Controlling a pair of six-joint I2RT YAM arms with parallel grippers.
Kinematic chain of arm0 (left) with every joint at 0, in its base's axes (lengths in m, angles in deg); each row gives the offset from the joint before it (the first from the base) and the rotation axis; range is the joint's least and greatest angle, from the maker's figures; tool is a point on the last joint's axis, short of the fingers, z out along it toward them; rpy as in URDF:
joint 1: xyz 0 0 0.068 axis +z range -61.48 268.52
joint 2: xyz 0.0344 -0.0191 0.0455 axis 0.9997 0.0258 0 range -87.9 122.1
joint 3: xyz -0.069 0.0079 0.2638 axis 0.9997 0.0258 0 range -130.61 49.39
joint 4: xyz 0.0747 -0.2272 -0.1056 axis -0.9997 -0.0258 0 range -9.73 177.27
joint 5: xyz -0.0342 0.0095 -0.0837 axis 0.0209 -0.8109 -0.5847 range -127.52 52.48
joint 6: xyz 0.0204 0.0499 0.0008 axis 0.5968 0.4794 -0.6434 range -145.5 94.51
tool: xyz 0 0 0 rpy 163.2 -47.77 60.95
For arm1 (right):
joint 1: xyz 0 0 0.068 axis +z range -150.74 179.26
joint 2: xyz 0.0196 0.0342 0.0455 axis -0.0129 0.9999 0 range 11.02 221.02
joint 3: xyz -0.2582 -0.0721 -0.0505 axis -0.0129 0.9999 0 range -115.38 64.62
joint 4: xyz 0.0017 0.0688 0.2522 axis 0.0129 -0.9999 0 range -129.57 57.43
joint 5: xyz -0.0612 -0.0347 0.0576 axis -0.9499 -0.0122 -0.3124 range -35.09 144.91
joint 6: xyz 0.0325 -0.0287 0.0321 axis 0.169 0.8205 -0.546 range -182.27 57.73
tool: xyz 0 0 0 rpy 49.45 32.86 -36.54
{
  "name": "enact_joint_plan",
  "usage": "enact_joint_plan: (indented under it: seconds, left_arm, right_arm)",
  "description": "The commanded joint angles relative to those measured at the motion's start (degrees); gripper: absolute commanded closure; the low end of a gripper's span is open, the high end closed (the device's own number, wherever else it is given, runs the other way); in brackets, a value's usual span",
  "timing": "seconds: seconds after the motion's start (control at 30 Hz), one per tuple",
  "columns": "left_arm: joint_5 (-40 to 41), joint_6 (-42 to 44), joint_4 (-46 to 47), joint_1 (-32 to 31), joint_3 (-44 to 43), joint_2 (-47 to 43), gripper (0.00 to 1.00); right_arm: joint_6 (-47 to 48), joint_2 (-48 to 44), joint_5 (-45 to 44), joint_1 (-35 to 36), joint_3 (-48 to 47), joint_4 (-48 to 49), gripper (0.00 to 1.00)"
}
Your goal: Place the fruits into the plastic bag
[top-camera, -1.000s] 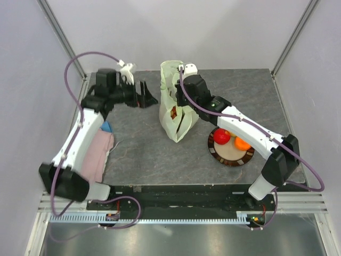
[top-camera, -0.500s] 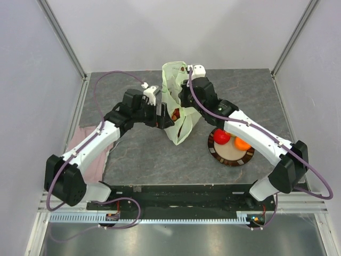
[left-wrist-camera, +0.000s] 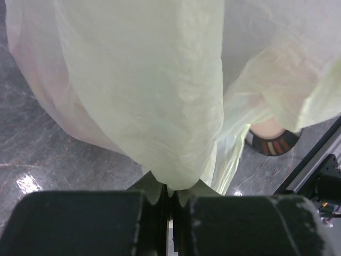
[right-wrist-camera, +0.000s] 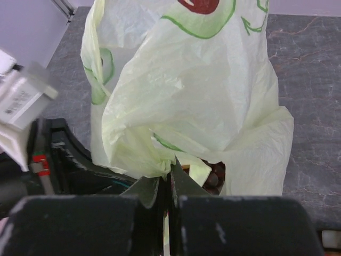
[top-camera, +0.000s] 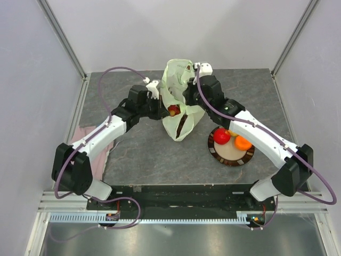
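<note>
The plastic bag (top-camera: 177, 88) stands upright mid-table, pale yellow-green, its mouth held between both arms. My left gripper (top-camera: 163, 108) is shut on the bag's left edge; in the left wrist view the plastic bag (left-wrist-camera: 160, 90) bunches between that gripper's (left-wrist-camera: 171, 190) closed jaws. My right gripper (top-camera: 188, 99) is shut on the right edge, pinching a gathered fold of the plastic bag (right-wrist-camera: 186, 101) at its own tips (right-wrist-camera: 169, 176). Inside the mouth lie a small red-yellow fruit (top-camera: 173, 110) and dark grapes (right-wrist-camera: 216, 177). A red apple (top-camera: 221, 136) and an orange (top-camera: 243, 142) sit on the plate.
The dark-rimmed beige plate (top-camera: 230, 154) lies right of the bag, under the right arm; its rim (left-wrist-camera: 272, 143) shows past the bag in the left wrist view. A pink cloth (top-camera: 80, 134) lies at the table's left edge under the left arm.
The left arm moved down and a little across to the bag and its open jaws shut on the bag's left edge. The right gripper kept its hold and rose slightly.
</note>
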Motion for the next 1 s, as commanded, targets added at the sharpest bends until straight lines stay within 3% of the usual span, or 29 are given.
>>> enact_joint_plan:
  seconds: [0.0, 0.17, 0.3, 0.8, 0.93, 0.97]
  left_arm:
    - [-3.42, 0.42, 2.68, 3.08, -7.5, -6.82, 0.99]
    - [-18.98, -4.85, -1.36, 10.11, -16.28, -11.23, 0.98]
    - [-28.92, -9.42, -1.63, 15.82, -17.62, -10.53, 0.98]
    - [-24.81, -0.38, -4.61, 19.71, -1.01, -12.19, 0.98]
    - [-24.81, 2.78, -4.45, 19.71, 0.4, -14.73, 0.98]
    - [-23.85, 3.4, -4.27, 19.71, 0.66, -15.18, 0.98]
  right_arm:
    - [0.53, -1.74, 2.97, -3.51, -6.15, -0.52, 1.0]
    - [1.85, -0.86, 3.14, -7.54, -14.86, -4.83, 1.0]
    - [1.15, -0.15, 3.41, -9.57, -16.98, -5.1, 1.0]
    - [-2.98, 4.6, 13.95, -10.1, -6.88, -0.97, 0.99]
    - [-1.84, 3.01, 13.87, -10.1, -6.34, -0.7, 0.73]
    - [-1.67, 2.75, 13.95, -10.1, -6.34, -0.62, 0.58]
